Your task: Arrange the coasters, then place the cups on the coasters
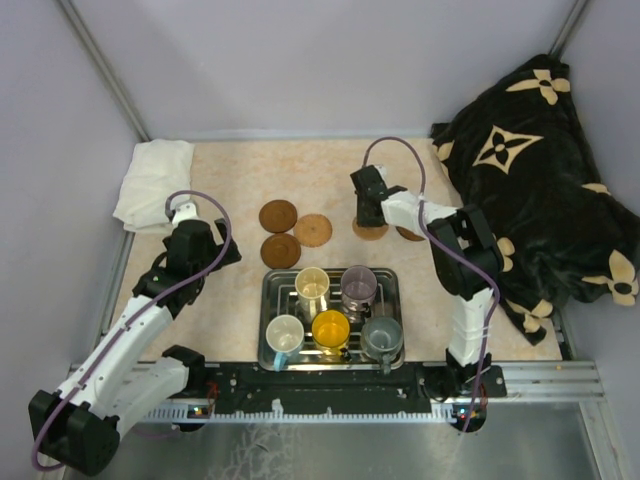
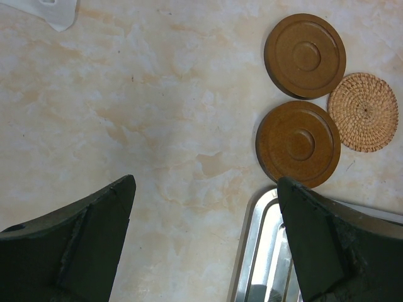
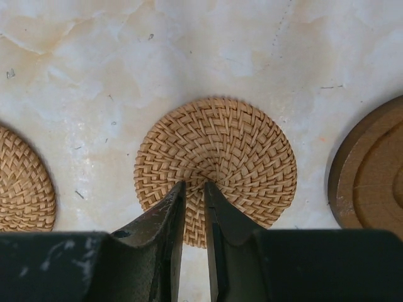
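Marble tabletop, coasters being arranged: right gripper (image 3: 194, 185), jaws nearly closed, tips over a woven coaster (image 3: 220, 145), which probably needs nudging leftward next.

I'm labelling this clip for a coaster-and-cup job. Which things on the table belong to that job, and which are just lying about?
Belong to the job: three brown coasters, two woven coasters, five cups.

Just lying about: steel tray (the cups stand in it), white cloth, black blanket.
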